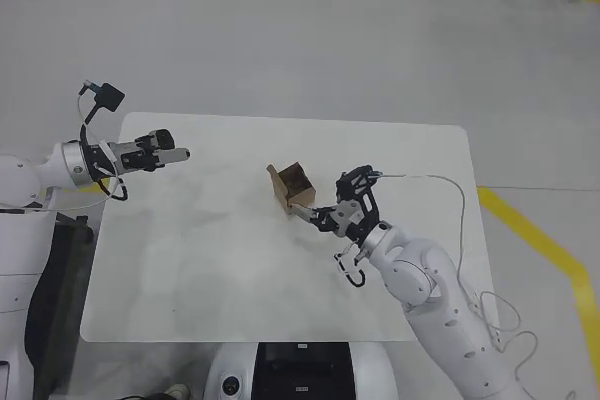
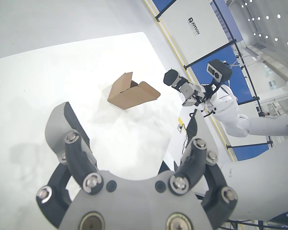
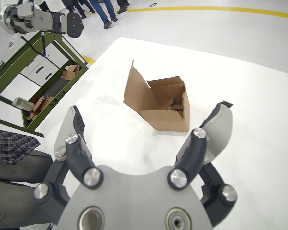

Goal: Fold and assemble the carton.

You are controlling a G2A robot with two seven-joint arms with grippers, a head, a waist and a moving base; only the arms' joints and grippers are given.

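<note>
1. Small brown cardboard carton sits on the white rounded-corner table, a little right of centre and toward the far side in the top view.
2. Carton is half built. Its box body is open on top, one large flap stands up on one side, and the top edge is ragged or torn near one corner. Loose cardboard bits lie inside.
3. Right gripper is just beside the carton on its near side, well above the table. Its claw is spread wide and holds nothing. In the right wrist view the carton sits ahead, between the two fingers. One finger is close to the carton's corner, but I cannot tell whether they touch.
4. Left gripper is above the table's left edge near the far corner, well apart from the carton. Its claw is also wide open with nothing in it, and it points toward the carton.
5. Thin white cable trails across the right part of the table from the right arm.
6. Yellow floor line runs past the table's right side.
7. Green metal cart stands beside the table, with cardboard scraps on its shelves.
</note>
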